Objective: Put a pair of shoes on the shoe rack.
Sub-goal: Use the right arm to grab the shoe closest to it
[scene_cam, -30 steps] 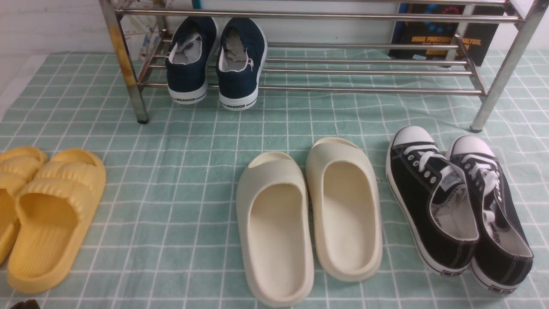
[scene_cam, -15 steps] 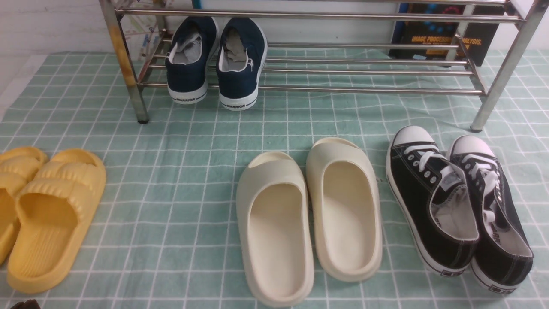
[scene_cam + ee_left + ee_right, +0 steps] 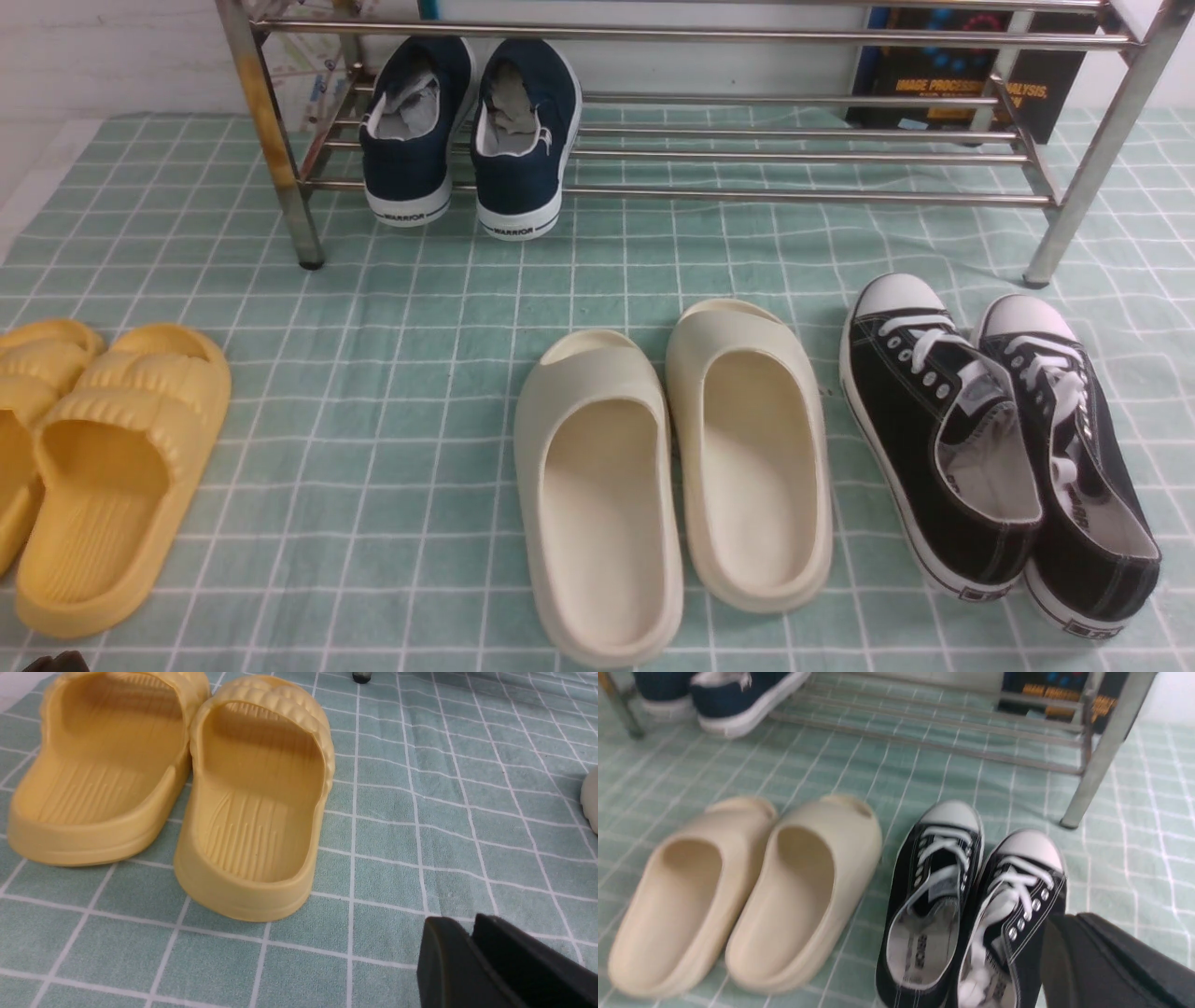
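Observation:
The two black canvas sneakers (image 3: pixel 943 439) with white laces and toe caps stand side by side on the green checked cloth at the front right, toes toward the shoe rack. The chrome shoe rack (image 3: pixel 794 196) stands across the back, with the right part of its lower shelf bare. In the right wrist view the sneakers (image 3: pixel 934 896) lie just ahead of my right gripper (image 3: pixel 1069 921), which is shut, empty and high above the cloth. My left gripper (image 3: pixel 469 926) is shut and empty, low over the cloth near the yellow slides (image 3: pixel 252 812).
Navy WARRIOR shoes (image 3: pixel 467 131) sit on the rack's lower shelf at the left. Cream slides (image 3: pixel 672 467) lie in the middle, just left of the sneakers. Yellow slides (image 3: pixel 103 457) lie at the far left. A dark book (image 3: pixel 962 84) leans behind the rack. The rack's right leg (image 3: pixel 1074 205) stands just beyond the sneakers.

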`<action>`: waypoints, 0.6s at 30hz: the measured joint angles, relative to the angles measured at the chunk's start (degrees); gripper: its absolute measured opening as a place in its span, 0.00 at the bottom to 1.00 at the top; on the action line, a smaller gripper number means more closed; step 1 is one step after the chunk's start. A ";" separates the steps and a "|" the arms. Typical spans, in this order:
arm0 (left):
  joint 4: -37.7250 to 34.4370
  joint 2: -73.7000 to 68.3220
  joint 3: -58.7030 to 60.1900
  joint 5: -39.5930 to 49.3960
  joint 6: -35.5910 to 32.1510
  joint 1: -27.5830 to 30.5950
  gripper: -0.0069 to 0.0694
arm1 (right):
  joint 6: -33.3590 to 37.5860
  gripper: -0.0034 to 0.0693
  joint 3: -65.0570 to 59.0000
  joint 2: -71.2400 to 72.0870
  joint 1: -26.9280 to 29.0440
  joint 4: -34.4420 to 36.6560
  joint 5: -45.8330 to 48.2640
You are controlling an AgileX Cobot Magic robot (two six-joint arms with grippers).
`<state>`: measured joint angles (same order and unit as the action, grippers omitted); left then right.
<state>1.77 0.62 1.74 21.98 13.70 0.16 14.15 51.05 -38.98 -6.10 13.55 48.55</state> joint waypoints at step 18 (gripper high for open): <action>0.00 0.00 0.00 0.00 0.00 0.00 0.24 | -21.20 0.42 22.12 -47.81 -21.07 -18.08 16.77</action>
<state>1.77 0.62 1.74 21.98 13.70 0.16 -7.05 73.17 -86.79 -27.17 -4.53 65.32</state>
